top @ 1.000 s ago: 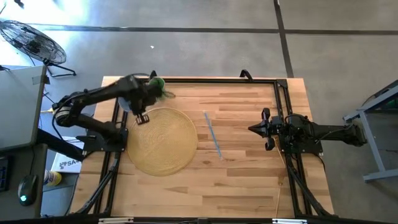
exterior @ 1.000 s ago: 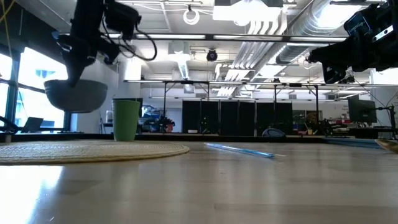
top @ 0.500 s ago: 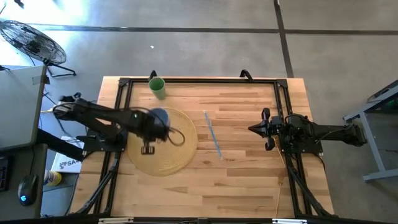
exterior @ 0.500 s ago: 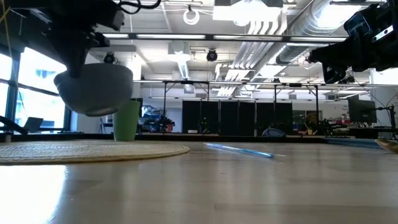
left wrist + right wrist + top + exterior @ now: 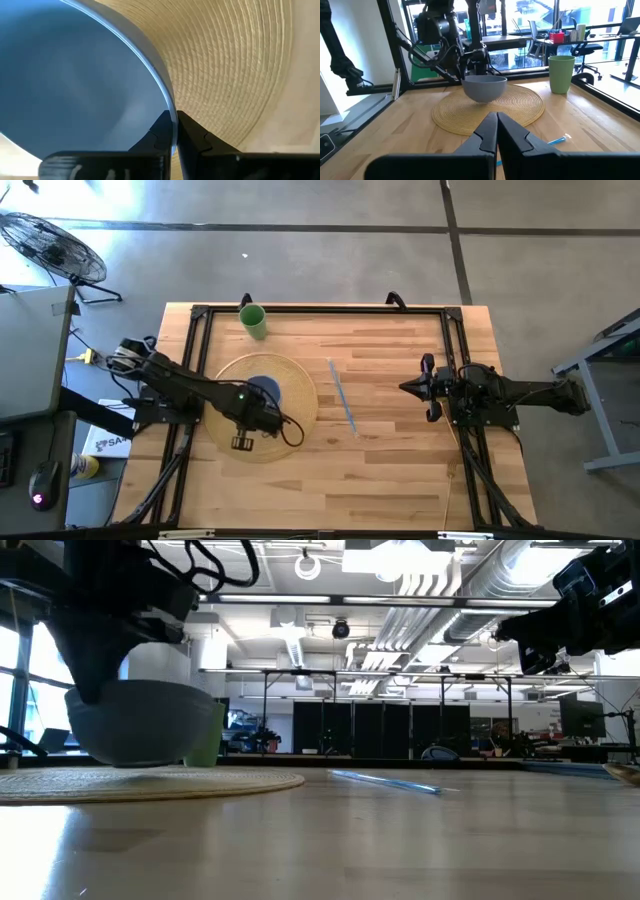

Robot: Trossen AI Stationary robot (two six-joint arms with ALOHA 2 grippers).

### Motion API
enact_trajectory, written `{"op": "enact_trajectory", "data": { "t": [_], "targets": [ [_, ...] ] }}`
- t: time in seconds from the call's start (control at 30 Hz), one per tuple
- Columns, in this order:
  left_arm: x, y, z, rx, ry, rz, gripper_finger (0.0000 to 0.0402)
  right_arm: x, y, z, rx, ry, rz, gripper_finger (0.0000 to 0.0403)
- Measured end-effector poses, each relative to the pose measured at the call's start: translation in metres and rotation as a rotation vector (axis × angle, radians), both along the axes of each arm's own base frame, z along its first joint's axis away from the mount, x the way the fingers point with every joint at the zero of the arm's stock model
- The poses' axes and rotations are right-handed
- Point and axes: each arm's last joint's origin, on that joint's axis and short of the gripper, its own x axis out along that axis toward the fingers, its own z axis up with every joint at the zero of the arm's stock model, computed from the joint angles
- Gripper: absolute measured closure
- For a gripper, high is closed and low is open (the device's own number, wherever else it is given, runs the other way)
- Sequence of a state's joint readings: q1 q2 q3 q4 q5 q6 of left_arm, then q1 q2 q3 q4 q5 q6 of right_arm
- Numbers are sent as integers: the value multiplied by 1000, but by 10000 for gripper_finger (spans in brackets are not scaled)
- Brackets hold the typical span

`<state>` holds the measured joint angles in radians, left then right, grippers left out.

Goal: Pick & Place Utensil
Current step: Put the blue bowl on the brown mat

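Note:
My left gripper [image 5: 257, 406] is shut on a blue-grey bowl [image 5: 264, 389], holding it over the round woven placemat [image 5: 300, 412]. In the low view the bowl [image 5: 140, 725] sits right at the placemat [image 5: 240, 782]; whether they touch, I cannot tell. The utensil, a thin light-blue stick [image 5: 342, 395], lies flat on the wood to the right of the placemat and also shows in the right wrist view [image 5: 559, 140]. My right gripper [image 5: 405, 387] is shut and waits above the table's right part, touching nothing. My left gripper pinches the bowl's rim [image 5: 169, 106] on its near-left side, one finger inside the bowl and one outside. The fingers [image 5: 474, 64] come from above, pointing down. The bowl stays upright with its mouth up, its base low over the placemat.
A green cup [image 5: 252, 320] stands upright near the table's far-left corner, beyond the placemat. A black frame [image 5: 320, 310] runs along the table's edges. Bare wood lies between the stick and my right gripper and along the near edge [image 5: 330, 490].
My left gripper has carried the bowl from beside the green cup at the far-left corner toward the near edge and down, keeping its hold. The bowl, held high a second ago, now sits low over the placemat's middle. The stick has stayed where it was.

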<state>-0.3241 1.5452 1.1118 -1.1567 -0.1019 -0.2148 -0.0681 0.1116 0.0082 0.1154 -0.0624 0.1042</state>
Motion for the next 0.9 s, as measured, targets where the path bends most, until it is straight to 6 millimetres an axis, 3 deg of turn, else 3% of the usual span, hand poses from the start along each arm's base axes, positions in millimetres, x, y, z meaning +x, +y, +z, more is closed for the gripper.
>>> {"op": "enact_trajectory", "data": {
  "t": [0.9],
  "targets": [
    [6, -1, -14, 42, 51, 63, 394, 0, 0, 0, 0, 0, 0, 402]
  ]
}}
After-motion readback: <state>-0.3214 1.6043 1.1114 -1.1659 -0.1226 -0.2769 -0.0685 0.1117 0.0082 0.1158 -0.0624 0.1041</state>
